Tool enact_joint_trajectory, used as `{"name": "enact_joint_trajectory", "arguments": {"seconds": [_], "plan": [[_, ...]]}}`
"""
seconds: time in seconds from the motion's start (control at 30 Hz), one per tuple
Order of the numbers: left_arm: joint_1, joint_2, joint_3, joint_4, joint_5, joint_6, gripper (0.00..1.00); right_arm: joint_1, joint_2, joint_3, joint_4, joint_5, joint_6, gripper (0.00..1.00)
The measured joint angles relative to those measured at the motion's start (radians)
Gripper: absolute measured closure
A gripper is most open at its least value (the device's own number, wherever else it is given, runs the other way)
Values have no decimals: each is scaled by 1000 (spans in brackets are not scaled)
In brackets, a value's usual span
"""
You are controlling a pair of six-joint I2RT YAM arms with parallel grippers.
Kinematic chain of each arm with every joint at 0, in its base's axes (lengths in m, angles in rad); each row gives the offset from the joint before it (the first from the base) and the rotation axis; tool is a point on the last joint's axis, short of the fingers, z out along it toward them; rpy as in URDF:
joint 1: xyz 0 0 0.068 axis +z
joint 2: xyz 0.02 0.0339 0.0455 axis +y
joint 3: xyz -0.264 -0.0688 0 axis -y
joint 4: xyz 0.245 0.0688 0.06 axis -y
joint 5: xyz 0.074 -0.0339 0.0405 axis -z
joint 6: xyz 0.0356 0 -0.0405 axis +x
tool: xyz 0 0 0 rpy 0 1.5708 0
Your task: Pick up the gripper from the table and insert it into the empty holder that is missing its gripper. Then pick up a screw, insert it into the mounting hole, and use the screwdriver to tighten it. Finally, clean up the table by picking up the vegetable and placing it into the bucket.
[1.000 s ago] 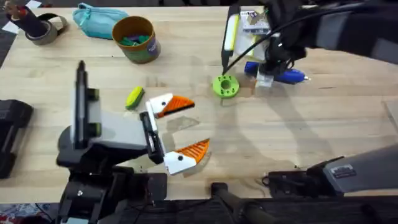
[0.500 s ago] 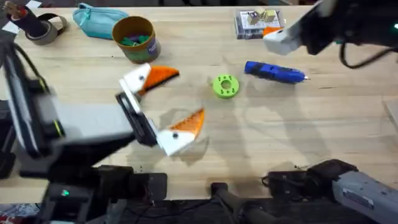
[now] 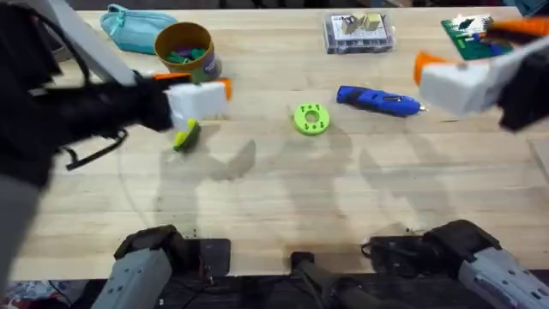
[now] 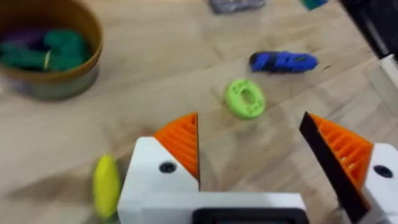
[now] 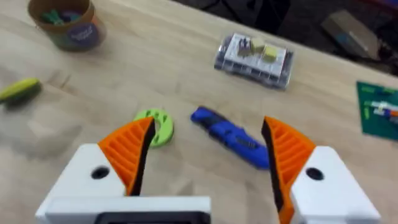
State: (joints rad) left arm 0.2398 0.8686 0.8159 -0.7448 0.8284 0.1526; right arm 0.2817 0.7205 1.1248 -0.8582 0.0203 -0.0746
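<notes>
The left gripper (image 4: 252,165) gapes wide and empty, hanging just beside the corn (image 3: 185,135), which lies lengthwise toward the bucket (image 3: 185,53) just beyond; this arm is far nearer. The corn is yellow with a green husk. The right gripper (image 5: 208,155), also wide, hangs above the screwdriver (image 3: 378,100).

On the table there was one green disc (image 3: 310,118), one blue screwdriver (image 3: 378,100), one toy corn (image 3: 185,136) and one bucket (image 3: 186,53) — plus one teal pouch (image 3: 129,27), one clear box (image 3: 358,33) and two grippers (image 3: 198,98) (image 3: 457,79).
</notes>
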Motion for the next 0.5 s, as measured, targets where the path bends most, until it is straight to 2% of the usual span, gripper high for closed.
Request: {"name": "enact_joint_trajectory", "arguments": {"seconds": [0.1,0.27,0.37,0.5], "plan": [[73,100,86,-122,-76,69,14,0,-12,0,-104,0,11,9],[156,195,111,-186,-187,120,14,0,2,-1,-195,-1,20,9],[169,234,111,-193,-232,140,14,0,11,-2,-209,0,20,9],[157,292,112,-236,-312,161,14,0,19,-2,-213,-1,23,9]]}}
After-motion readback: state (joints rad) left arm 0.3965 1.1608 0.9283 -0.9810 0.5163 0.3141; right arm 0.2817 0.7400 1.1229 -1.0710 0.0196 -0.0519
